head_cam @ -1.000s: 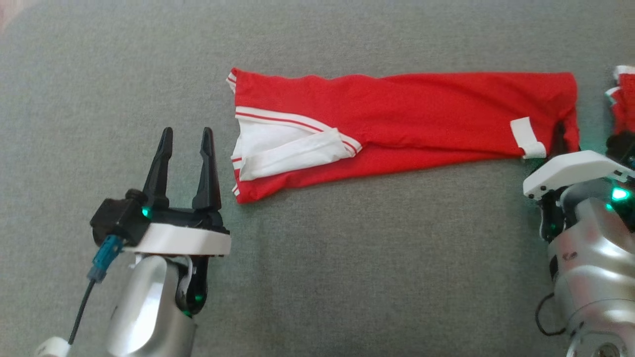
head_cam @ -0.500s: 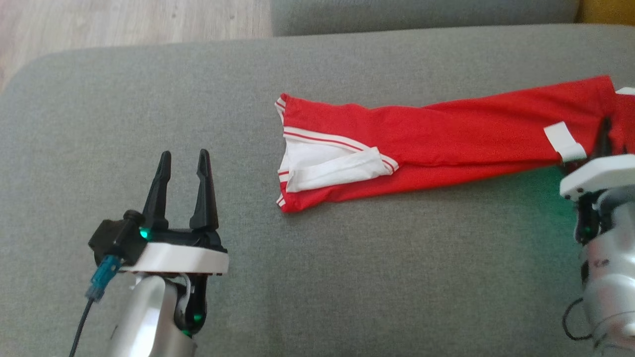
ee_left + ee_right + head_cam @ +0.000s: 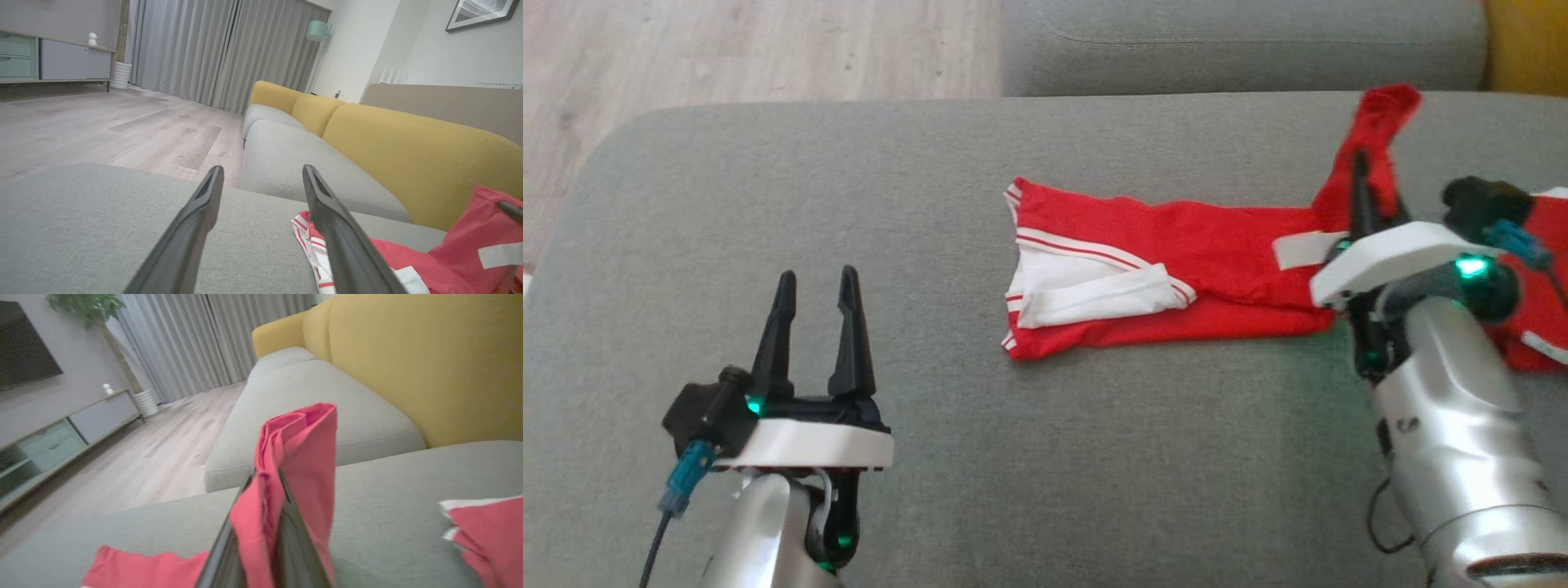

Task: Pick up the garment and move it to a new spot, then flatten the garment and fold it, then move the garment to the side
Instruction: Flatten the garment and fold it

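Note:
The garment [image 3: 1201, 245], red with white trim, lies in a long strip on the grey sofa seat [image 3: 1029, 457]. Its striped white end points left. My right gripper [image 3: 1360, 175] is shut on the strip's right end and holds a fold of red cloth [image 3: 1376, 122] up off the seat. In the right wrist view the cloth [image 3: 294, 441] drapes over my right gripper [image 3: 265, 475]. My left gripper [image 3: 817, 282] hovers open and empty to the left of the garment, apart from it. Past its right finger in the left wrist view lies the garment [image 3: 408, 253], beyond my left gripper [image 3: 262, 169].
More red cloth with white trim [image 3: 1535, 302] lies at the right, behind my right arm. A second grey cushion [image 3: 1241, 49] sits beyond the seat, with a yellow backrest [image 3: 408, 143] to the right. Wooden floor [image 3: 752, 49] lies past the seat's rounded left end.
The head camera has shifted. My right gripper has lifted the garment's right end and carried it leftward over the strip, which now looks shorter. My left gripper stays open but has risen a little.

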Robot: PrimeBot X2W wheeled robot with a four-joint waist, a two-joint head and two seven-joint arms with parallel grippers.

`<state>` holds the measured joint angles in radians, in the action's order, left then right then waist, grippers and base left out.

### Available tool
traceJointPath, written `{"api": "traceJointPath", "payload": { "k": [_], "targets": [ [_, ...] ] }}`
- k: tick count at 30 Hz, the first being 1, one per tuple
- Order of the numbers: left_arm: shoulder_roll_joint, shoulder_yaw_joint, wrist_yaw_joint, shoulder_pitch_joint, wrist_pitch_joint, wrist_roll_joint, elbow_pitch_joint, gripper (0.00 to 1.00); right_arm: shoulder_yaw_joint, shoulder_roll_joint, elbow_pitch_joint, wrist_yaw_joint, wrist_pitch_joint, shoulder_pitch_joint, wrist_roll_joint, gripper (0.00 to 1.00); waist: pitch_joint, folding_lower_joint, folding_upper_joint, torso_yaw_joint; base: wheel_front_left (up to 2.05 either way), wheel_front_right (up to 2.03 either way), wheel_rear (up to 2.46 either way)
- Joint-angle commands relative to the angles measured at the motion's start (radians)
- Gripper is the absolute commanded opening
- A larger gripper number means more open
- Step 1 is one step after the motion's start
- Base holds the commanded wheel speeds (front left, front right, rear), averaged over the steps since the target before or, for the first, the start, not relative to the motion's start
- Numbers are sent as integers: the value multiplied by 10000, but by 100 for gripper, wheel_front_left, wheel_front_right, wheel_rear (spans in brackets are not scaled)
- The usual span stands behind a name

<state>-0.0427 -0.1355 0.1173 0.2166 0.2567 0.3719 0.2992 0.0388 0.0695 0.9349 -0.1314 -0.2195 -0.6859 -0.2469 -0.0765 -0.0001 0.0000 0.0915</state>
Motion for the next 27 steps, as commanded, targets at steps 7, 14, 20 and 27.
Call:
{"api": "traceJointPath", "payload": {
  "k": [7,14,20,27],
  "targets": [
    [-76,98,-116,213,51,134,-305,100,-2457,-190,-457,7,54,-290,-2029,0,2,1,0,949,0,0,0],
    [-76,-33,-143,215,51,208,-265,100,-3370,-191,116,7,-77,-359,-2899,0,-188,1,0,1719,0,0,0],
    [-76,-129,-137,242,51,219,-213,100,-4258,-192,424,7,-172,-370,-3713,0,-401,1,0,2146,0,0,0],
    [-76,-255,-149,311,51,267,-197,100,-5804,-192,391,7,-185,-281,-4736,0,-524,1,0,2365,0,0,0]
  ]
}}
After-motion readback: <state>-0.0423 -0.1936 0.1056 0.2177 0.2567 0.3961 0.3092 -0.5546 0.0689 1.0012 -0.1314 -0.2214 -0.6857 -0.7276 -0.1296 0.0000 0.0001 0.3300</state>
